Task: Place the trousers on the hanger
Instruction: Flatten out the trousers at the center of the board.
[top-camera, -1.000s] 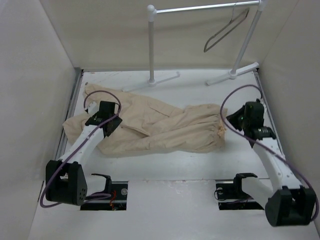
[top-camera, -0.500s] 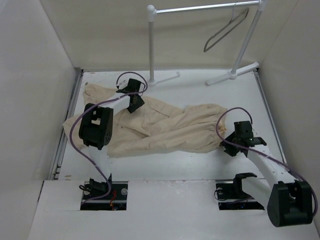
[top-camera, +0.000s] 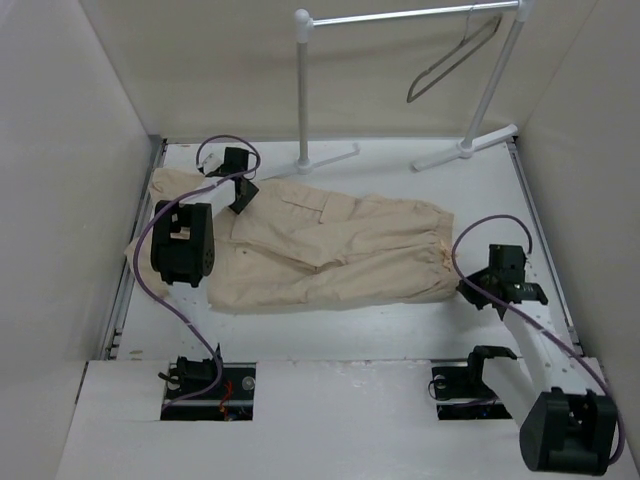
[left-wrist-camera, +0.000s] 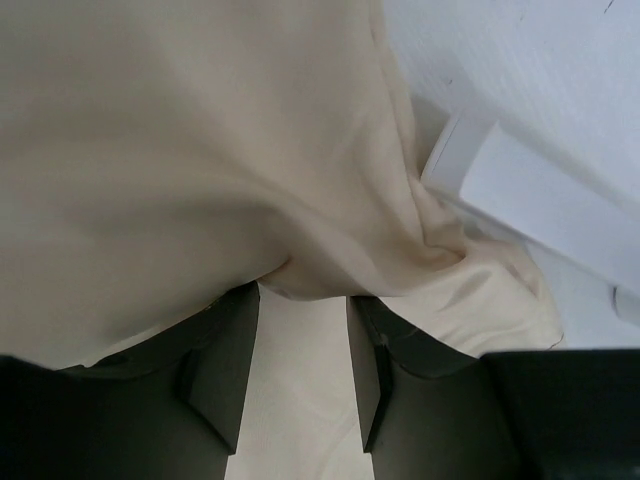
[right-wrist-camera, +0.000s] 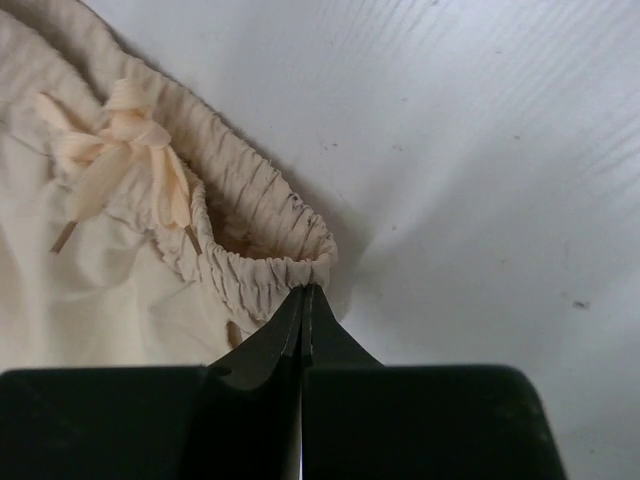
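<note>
**Top external view.** The trousers (top-camera: 330, 245) lie spread flat on the table (top-camera: 400, 330). The leg ends are to the left of the left gripper's fingers and the waistband (top-camera: 440, 255) is at the right gripper (top-camera: 498, 272). The hanger (top-camera: 450, 60) hangs bare on the garment rack (top-camera: 303, 90), well beyond both sets of fingers. Status: the garment is laid out, and no part of it is on the hanger. Judged remaining: bring the hanger and trousers together, drape the trousers, release.

**Left wrist view.** The left fingers (left-wrist-camera: 225, 370) stand partly apart. Trouser cloth drapes over and ahead of the tips and hides them. Whether any cloth is gripped cannot be told.

**Right wrist view.** The right fingers (right-wrist-camera: 270, 350) are closed together, with the tips pinching the rim of the gathered waistband. The drawstring bow (right-wrist-camera: 120, 150) lies ahead and to the left of the tips. Bare table lies to their right.

**Markings.** No brand, label or writing can be read in any view.
</note>
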